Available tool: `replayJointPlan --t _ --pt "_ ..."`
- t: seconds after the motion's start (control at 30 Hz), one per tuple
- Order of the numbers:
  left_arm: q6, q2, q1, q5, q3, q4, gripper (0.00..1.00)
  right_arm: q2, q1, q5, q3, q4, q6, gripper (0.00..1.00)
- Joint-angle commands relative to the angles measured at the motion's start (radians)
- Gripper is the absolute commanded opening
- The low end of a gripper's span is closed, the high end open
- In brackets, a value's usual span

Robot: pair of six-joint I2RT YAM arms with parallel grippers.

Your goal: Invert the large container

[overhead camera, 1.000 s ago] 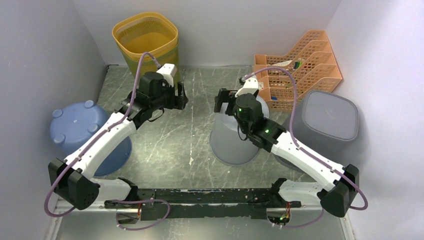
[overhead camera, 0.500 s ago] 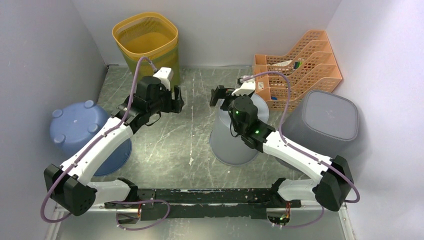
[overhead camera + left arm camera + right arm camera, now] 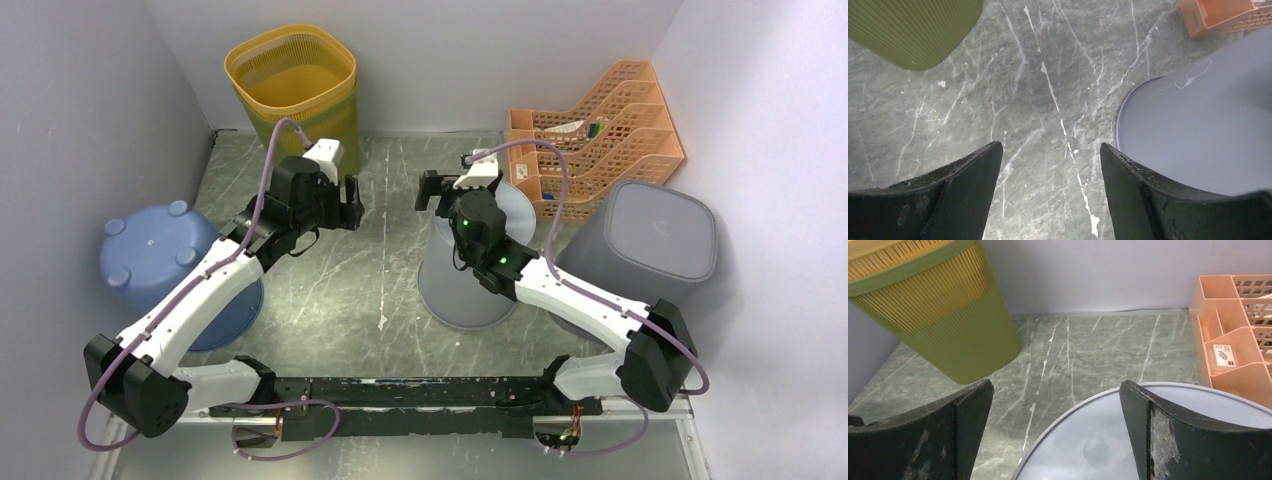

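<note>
Observing the grey container base-up on the table, I note right end effector spread just above it, left end effector spread at its ten o'clock.

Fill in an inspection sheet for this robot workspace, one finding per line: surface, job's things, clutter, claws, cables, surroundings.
Surface: grey-green marbled table with white veins.
Job's things: yellow basket stands mouth up; grey bucket, dark grey bin and blue tub sit base up; which one counts as "large" cannot be told.
Clutter: orange file rack at far right, small items inside.
Claws: left claw open over the table; right claw open above the grey bucket's base; neither holds anything.
Cables: left cable and right cable, purple, arc from the wrists.
Surroundings: plain pale walls on three sides.
</note>
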Motion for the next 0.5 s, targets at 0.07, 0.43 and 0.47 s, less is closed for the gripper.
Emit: replayJointPlan --t 0.07,0.43,0.47 --pt "0.013 -0.033 -0.002 -0.024 -0.021 -0.002 0.83 0.065 -0.003 -0.034 -0.065 -0.332 0.080 1.00" --pt "-0.009 -0.042 -0.002 -0.006 -0.045 0.022 0.83 -0.138 0.007 -0.193 0.134 -0.594 0.007 1.00" --pt "-0.012 -0.043 -0.001 -0.004 -0.048 0.024 0.83 -0.153 0.007 -0.225 0.142 -0.607 0.006 1.00"
